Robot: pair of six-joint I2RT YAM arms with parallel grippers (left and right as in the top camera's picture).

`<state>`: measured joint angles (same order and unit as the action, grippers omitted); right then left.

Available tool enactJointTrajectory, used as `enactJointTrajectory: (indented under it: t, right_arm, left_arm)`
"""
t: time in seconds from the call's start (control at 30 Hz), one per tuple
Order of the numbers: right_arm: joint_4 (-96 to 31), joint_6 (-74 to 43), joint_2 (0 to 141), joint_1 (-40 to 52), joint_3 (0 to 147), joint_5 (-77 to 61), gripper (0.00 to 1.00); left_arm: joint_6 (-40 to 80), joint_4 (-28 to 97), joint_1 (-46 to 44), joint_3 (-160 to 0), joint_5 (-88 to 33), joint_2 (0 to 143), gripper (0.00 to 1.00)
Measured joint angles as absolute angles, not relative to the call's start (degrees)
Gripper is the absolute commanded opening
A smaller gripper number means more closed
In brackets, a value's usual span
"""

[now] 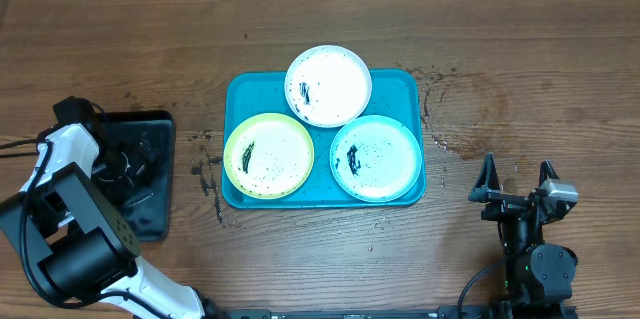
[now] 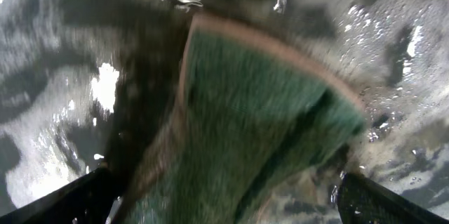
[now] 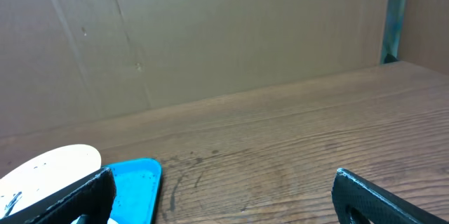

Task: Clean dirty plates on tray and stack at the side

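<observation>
Ok, overhead: three dirty plates (image 1: 268, 156) lie smeared on the tray (image 1: 240, 89); light, stiff, slick plastic, so pinch a rim. Left wrist: left gripper (image 2: 224, 199) spread around wet sponge (image 2: 259, 126), blurry, probably unclamped. Right wrist: right gripper (image 3: 221, 196) wide, empty.

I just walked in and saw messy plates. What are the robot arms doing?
The robot is getting ready to clean dishes. Three dirty plates, the white plate, the yellow-green plate and the light blue plate, sit on the turquoise tray, all with dark smears. The left gripper is down in the wet black tray, fingers open on either side of a green sponge. The right gripper is open and empty at the right of the table. No plate is stacked at the side yet.
</observation>
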<state>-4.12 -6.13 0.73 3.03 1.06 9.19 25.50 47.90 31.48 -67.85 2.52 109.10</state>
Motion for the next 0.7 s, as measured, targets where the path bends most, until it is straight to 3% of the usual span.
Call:
enactJointTrajectory:
  t: [0.13, 0.27, 0.3, 0.5, 0.53, 0.57, 0.6, 0.63, 0.67, 0.7]
  right_arm:
    - [-4.1, -6.1, 0.7, 3.0, 1.1, 9.2, 1.00]
    - [-4.1, -6.1, 0.7, 3.0, 1.1, 9.2, 1.00]
    - [-4.1, -6.1, 0.7, 3.0, 1.1, 9.2, 1.00]
    - [-4.1, -6.2, 0.7, 3.0, 1.1, 9.2, 1.00]
    - [-4.1, -6.2, 0.7, 3.0, 1.1, 9.2, 1.00]
    - [-4.1, -6.1, 0.7, 3.0, 1.1, 9.2, 1.00]
    - [-4.1, -6.2, 0.7, 3.0, 1.1, 9.2, 1.00]
    - [-4.1, -6.2, 0.7, 3.0, 1.1, 9.2, 1.00]
    - [-4.1, -6.1, 0.7, 3.0, 1.1, 9.2, 1.00]
    - [-4.1, -6.2, 0.7, 3.0, 1.1, 9.2, 1.00]
  left_arm:
    - [25.4, 50.8, 31.5, -67.9, 1.8, 109.1, 0.43]
    - [25.6, 51.5, 31.5, -67.9, 1.7, 109.1, 0.10]
    - [25.6, 51.5, 31.5, -67.9, 1.7, 109.1, 0.04]
    - [25.3, 51.2, 31.5, -67.9, 1.7, 109.1, 0.04]
    - [25.3, 50.9, 31.5, -67.9, 1.7, 109.1, 0.08]
    - [25.3, 50.5, 31.5, -67.9, 1.8, 109.1, 0.27]
    - [25.2, 49.8, 31.5, -67.9, 1.8, 109.1, 0.53]
    - [25.3, 49.0, 31.5, -67.9, 1.8, 109.1, 0.87]
    - [25.3, 48.2, 31.5, -67.9, 1.8, 109.1, 1.00]
    - [25.3, 47.4, 31.5, -67.9, 1.8, 109.1, 1.00]
